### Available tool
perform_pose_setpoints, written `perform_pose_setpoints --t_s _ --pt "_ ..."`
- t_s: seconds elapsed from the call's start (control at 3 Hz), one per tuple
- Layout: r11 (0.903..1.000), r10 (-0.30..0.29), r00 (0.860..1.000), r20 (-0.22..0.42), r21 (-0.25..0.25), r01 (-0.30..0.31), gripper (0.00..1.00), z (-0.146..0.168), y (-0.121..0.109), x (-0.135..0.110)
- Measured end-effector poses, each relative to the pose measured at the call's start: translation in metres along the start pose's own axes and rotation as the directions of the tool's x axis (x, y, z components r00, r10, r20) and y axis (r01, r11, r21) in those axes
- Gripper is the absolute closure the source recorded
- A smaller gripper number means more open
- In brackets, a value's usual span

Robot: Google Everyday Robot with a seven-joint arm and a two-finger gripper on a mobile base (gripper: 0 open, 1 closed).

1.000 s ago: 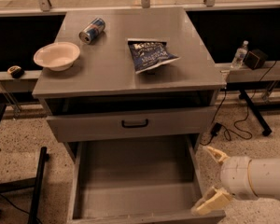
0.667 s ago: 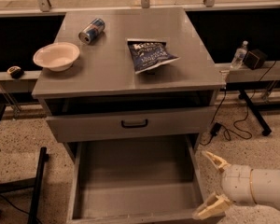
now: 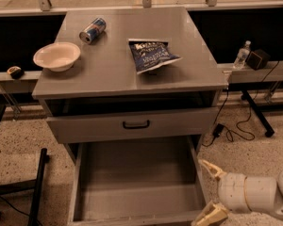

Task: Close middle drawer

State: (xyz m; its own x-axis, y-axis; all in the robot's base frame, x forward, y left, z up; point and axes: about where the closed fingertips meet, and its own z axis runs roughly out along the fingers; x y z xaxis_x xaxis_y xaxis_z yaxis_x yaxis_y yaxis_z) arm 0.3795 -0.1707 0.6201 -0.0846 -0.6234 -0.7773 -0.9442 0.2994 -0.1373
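The middle drawer [image 3: 137, 182] is pulled far out below the cabinet top. It is a wide, deep, plain grey box and it is empty. Its front panel lies along the bottom edge of the view, and its handle is hidden. My gripper [image 3: 209, 192] is at the lower right, just outside the drawer's right front corner. It is open, with one cream fingertip [image 3: 211, 167] up beside the right wall and the other near the front corner. It holds nothing.
Above it, another drawer front [image 3: 94, 128] with a black handle stands slightly out. On the cabinet top are a white bowl [image 3: 56, 55], a can [image 3: 92, 30] and a chip bag [image 3: 152, 55]. A bottle [image 3: 242, 54], a black box [image 3: 258, 59] and cables [image 3: 231, 126] are at the right. A black stand leg [image 3: 37, 182] is at the left.
My gripper has shifted a little downward in the view, toward the drawer's front corner. The drawer has not moved.
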Motion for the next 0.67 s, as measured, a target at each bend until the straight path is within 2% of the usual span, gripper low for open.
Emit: perform_pose_setpoints --t_s 0.33,0.67 --pt "0.9987 -0.046 0.999 -0.028 -0.023 0.045 0.00 0.025 0.021 0.030" --pt "0.9926 -0.112 0.992 -0.054 -0.052 0.110 0.18 0.050 0.044 0.057"
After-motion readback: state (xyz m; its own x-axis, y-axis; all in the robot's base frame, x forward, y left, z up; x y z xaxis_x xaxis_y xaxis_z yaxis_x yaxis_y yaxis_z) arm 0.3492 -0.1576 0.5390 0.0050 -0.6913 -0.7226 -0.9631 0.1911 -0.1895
